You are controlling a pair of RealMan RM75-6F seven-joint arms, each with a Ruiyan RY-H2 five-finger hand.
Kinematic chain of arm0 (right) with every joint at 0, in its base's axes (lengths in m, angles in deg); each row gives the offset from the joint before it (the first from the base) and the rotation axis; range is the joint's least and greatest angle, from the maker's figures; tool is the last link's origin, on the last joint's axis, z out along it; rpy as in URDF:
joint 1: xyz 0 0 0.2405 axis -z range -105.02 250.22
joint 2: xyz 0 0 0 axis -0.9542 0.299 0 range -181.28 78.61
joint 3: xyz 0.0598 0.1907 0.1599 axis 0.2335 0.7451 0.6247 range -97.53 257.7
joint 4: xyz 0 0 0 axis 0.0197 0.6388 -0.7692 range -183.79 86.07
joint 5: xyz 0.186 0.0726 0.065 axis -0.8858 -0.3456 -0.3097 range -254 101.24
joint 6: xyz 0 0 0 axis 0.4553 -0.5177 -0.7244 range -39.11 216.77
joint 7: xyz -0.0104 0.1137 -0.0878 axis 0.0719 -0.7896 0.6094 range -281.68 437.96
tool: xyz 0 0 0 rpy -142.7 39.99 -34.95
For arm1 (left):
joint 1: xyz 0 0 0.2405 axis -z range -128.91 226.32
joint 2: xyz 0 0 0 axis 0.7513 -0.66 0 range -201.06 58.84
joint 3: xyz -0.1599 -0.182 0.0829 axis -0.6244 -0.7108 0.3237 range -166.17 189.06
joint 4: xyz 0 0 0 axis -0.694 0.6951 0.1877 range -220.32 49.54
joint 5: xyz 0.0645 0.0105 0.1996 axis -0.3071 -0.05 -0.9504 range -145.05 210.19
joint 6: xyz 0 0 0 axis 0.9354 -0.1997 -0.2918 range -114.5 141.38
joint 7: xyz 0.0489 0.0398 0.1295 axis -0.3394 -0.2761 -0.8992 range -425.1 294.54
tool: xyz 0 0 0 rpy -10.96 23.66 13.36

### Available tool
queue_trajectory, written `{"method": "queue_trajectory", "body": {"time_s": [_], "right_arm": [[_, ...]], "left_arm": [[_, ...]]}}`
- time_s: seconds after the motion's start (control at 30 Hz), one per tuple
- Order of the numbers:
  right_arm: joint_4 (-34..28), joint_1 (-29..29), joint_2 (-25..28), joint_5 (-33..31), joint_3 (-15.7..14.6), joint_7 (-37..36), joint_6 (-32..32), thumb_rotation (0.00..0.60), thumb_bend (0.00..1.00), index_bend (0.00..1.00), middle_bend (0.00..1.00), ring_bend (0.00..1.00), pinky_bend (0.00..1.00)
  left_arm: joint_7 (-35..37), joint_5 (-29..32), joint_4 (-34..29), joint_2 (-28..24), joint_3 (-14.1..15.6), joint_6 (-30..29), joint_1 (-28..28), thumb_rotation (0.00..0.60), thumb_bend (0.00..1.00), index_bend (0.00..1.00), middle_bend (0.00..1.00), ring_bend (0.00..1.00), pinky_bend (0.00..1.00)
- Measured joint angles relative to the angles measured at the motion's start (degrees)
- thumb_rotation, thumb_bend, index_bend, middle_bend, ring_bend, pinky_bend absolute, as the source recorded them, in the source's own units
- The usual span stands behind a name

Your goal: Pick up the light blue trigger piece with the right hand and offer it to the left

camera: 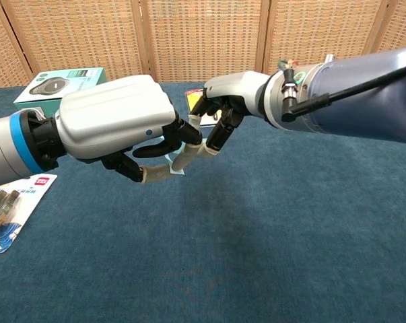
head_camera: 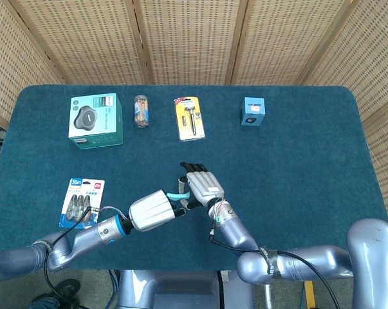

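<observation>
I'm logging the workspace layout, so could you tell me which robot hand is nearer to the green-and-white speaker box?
The left robot hand is nearer: the speaker box lies at the table's far left, and the right robot hand sits further toward the centre.

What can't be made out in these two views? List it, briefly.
- Light blue trigger piece: only a sliver shows in the head view; in the chest view the fingers of both hands cover nearly all of it.
- Which hand grips it: left hand and right hand both close around it; contact is hidden.
- Print on the yellow package and small blue box: too small in the head view.
</observation>
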Motion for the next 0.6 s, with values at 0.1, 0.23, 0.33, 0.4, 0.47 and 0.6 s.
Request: {"method": "queue_trajectory", "body": {"time_s": [0.1, 0.23, 0.33, 0.4, 0.47, 0.6], "right_arm": [[0.1, 0.0, 0.0, 0.0, 0.0, -0.1, -0.1, 0.6, 0.61, 0.59, 0.07, 0.0, 0.0], [0.2, 0.1, 0.0, 0.1, -0.1, -0.2, -0.1, 0.6, 0.61, 0.59, 0.07, 0.0, 0.0], [0.3, 0.1, 0.0, 0.2, -0.2, -0.3, -0.1, 0.6, 0.61, 0.59, 0.07, 0.0, 0.0], [0.3, 0.2, 0.0, 0.2, -0.2, -0.3, -0.1, 0.6, 0.61, 0.59, 0.07, 0.0, 0.0], [0.3, 0.2, 0.0, 0.3, -0.2, -0.4, -0.1, 0.6, 0.61, 0.59, 0.07, 0.0, 0.0], [0.6, 0.2, 0.1, 0.6, -0.3, -0.2, 0.2, 0.6, 0.61, 0.59, 0.07, 0.0, 0.0]], "left_arm": [[0.0, 0.0, 0.1, 0.1, 0.0, 0.0, 0.0, 0.6, 0.48, 0.72, 0.95, 1.0, 1.0], [0.5, 0.1, 0.1, 0.1, 0.1, 0.0, 0.0, 0.6, 0.52, 0.79, 0.95, 1.0, 1.0], [0.5, 0.2, 0.0, 0.1, 0.2, 0.1, 0.0, 0.6, 0.53, 0.81, 0.95, 1.0, 1.0], [0.6, 0.3, 0.0, 0.1, 0.1, 0.1, 0.0, 0.6, 0.54, 0.82, 0.95, 1.0, 1.0], [0.6, 0.3, 0.0, 0.1, 0.1, 0.0, 0.0, 0.6, 0.56, 0.83, 0.95, 1.0, 1.0], [1.2, 0.3, 0.0, -0.2, 0.4, -0.3, -0.2, 0.6, 0.56, 0.84, 0.95, 1.0, 1.0]]}}
